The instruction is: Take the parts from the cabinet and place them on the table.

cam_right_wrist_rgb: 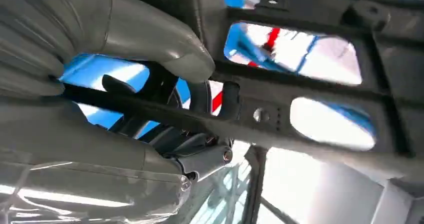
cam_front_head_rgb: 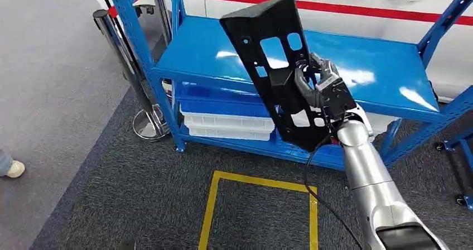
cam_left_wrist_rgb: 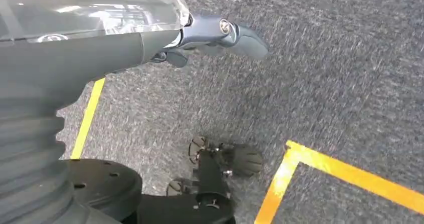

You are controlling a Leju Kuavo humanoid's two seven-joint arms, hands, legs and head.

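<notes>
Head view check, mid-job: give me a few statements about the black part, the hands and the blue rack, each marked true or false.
1. The right hand grips the black part. True.
2. The black part lies flat on the blue rack. False: it is held tilted, above the rack's top shelf.
3. The black part has cut-out openings. True.
4. The left hand holds a second part. False: it holds nothing and hangs over grey carpet.
5. White trays sit on a lower shelf. True.
</notes>
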